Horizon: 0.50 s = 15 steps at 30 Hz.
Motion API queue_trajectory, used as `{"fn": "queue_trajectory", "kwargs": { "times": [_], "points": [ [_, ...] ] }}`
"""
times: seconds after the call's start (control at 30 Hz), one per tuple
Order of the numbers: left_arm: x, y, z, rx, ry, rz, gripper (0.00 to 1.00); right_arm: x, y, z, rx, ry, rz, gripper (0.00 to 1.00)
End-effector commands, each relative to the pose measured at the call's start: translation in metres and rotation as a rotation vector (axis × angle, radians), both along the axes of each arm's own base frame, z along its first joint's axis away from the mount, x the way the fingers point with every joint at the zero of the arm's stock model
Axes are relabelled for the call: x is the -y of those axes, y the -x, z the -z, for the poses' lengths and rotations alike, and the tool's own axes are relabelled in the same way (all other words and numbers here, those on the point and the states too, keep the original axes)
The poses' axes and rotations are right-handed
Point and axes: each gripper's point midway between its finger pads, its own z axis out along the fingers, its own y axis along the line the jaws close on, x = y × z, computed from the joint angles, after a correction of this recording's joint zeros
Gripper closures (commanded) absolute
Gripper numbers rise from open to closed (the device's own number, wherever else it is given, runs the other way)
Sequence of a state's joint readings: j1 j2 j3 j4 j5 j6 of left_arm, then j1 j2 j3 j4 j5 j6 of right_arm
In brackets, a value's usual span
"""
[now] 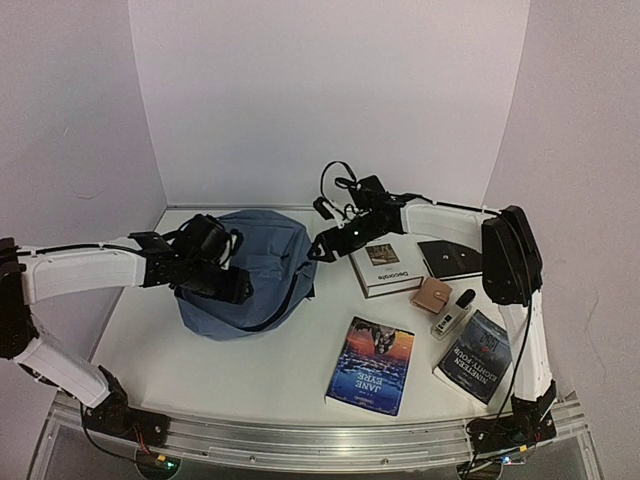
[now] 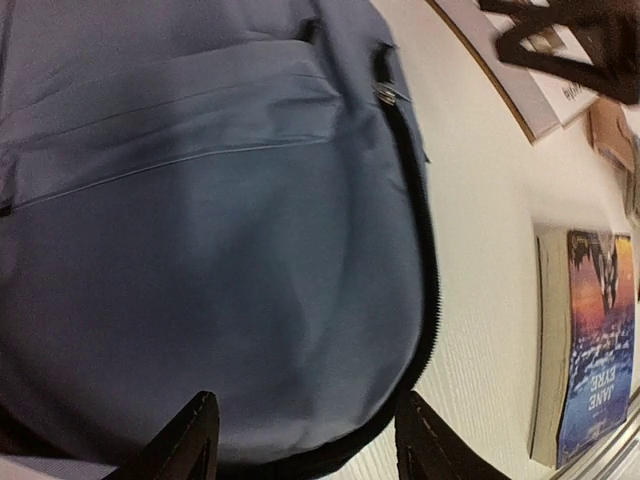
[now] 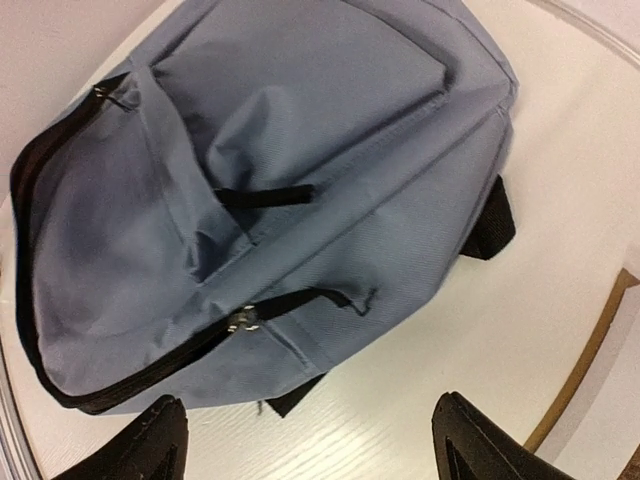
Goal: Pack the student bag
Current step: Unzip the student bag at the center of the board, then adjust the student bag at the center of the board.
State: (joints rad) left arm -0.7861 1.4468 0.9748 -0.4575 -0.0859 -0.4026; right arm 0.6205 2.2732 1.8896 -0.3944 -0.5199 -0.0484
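The student bag point(image 1: 262, 255) is a slate-blue fabric backpack lying flat at the table's centre left. Its dark main zipper curves round the rim, with the metal slider point(image 3: 243, 320) near the right-hand side. My left gripper point(image 1: 238, 287) hovers over the bag's near edge. In the left wrist view the left gripper point(image 2: 310, 450) is open, its fingertips point(image 2: 190, 440) either side of the bag point(image 2: 200, 250) rim, gripping nothing. My right gripper point(image 1: 318, 247) sits just right of the bag. In the right wrist view it point(image 3: 310, 450) stands open at the bag's right edge.
To the right of the bag lie a white book point(image 1: 385, 268), a black notebook point(image 1: 450, 258), a tan wallet point(image 1: 432, 295) and a small bottle point(image 1: 452, 312). The Jane Eyre book point(image 1: 372, 365) and a dark paperback point(image 1: 478, 355) lie near the front edge.
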Motion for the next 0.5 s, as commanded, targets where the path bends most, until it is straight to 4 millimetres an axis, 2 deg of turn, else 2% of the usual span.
{"fn": "queue_trajectory", "kwargs": {
  "times": [0.0,0.1,0.27,0.47],
  "points": [
    [-0.048,0.013,-0.001,-0.081,0.042,-0.214,0.41,-0.035,0.046,-0.047,0.117,-0.031,-0.157,0.16],
    [-0.065,0.022,0.004,-0.112,0.077,-0.300,0.42,-0.059,0.081,-0.040,0.160,0.011,-0.261,0.18],
    [-0.087,0.031,0.015,-0.155,0.120,-0.423,0.43,-0.090,0.130,-0.010,0.249,0.133,-0.428,0.26],
    [-0.092,0.032,0.029,-0.199,0.126,-0.474,0.43,-0.103,0.143,0.020,0.282,0.221,-0.493,0.32]
  ]
}}
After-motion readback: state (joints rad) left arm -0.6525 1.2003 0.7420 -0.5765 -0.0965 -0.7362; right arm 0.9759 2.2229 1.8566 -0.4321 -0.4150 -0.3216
